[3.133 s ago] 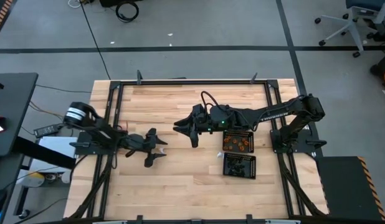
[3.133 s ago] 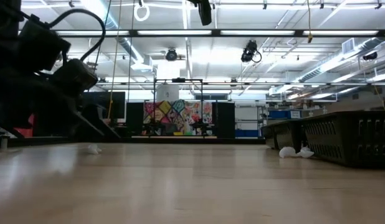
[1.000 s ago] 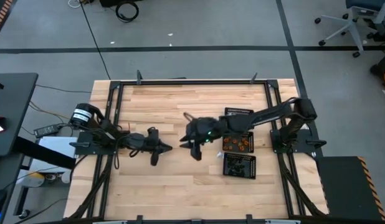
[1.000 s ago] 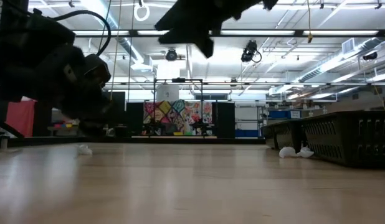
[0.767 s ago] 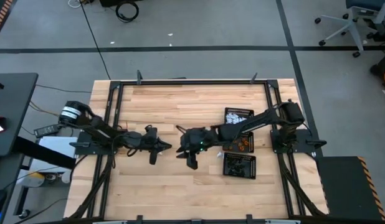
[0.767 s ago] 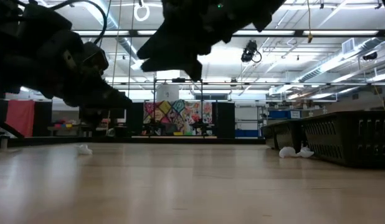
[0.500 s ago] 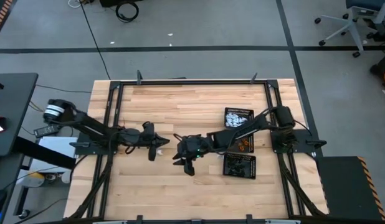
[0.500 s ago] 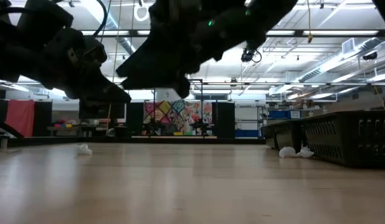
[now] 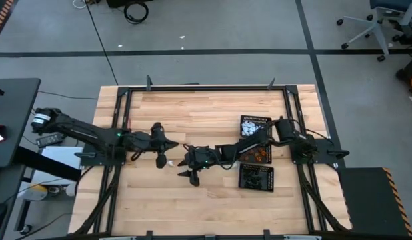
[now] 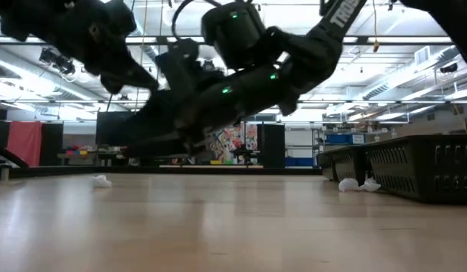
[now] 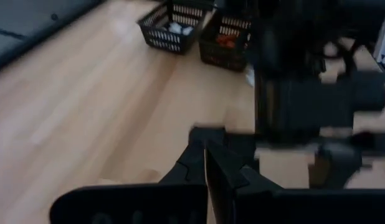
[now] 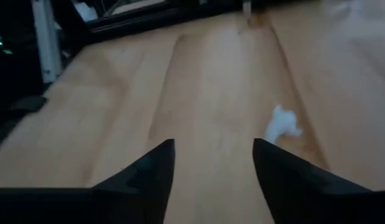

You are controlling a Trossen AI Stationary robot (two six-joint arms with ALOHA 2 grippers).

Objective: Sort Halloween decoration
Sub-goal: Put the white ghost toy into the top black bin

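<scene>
- High view: the right tool [image 9: 187, 172] reaches far across the table [image 9: 193, 113], fingers spread; the left tool [image 9: 162, 160] sits just beside it, pinched closed. Three mesh trays [image 9: 255, 152] lie well behind the right tool.
- Low view: a white trinket [image 10: 102, 180] lies on the table below both arms.
- Right wrist view: a white trinket [image 12: 282, 123] rests just ahead of the spread fingers [image 12: 152, 168].
- Left wrist view: fingers [image 11: 208, 163] meet, holding nothing.

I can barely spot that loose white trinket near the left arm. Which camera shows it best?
The right wrist view: the white trinket lies just beyond the open right gripper. The high view and low view show specks; the left wrist view shows none.
</scene>
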